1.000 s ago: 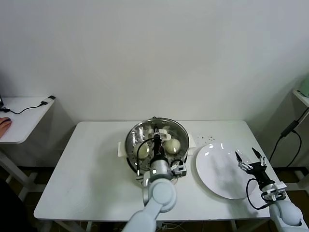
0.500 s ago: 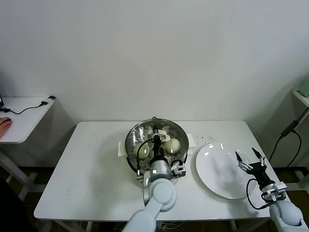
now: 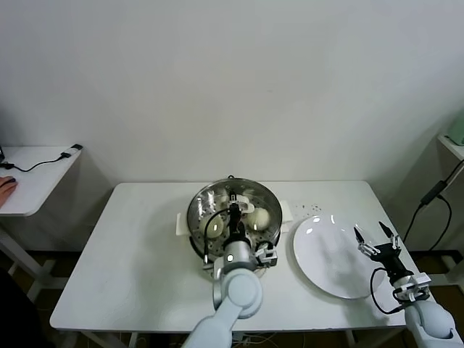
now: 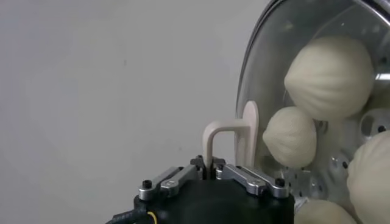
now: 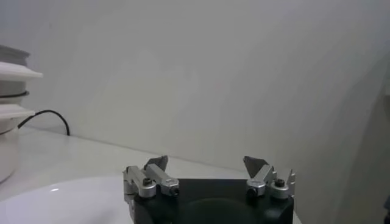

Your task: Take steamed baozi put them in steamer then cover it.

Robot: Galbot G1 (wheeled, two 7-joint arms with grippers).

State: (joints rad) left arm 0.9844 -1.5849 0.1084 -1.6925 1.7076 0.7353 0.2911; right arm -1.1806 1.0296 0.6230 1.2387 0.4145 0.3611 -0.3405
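The steamer (image 3: 194, 230) stands at the table's middle with the cover (image 3: 212, 201) lying over it. My left gripper (image 3: 234, 212) is shut on the cover's cream-white bar handle (image 4: 230, 135), the jaws pinching one leg of it (image 4: 209, 170). Through the glass lid (image 4: 262, 67) I see three steamed baozi (image 4: 329, 76) (image 4: 291, 137) (image 4: 370, 176) on the perforated tray, and two of them (image 3: 262, 216) show in the head view. My right gripper (image 3: 377, 238) hangs open over the right edge of the plate, nothing between its fingers (image 5: 207, 165).
A large flat white plate (image 3: 326, 264) lies to the right of the steamer, bare. The steamer's cream base and its cord (image 5: 42, 115) show far off in the right wrist view. A side table (image 3: 32, 174) stands at far left.
The left wrist has shifted a touch to the left with the cover's handle in its jaws. The right arm has not moved.
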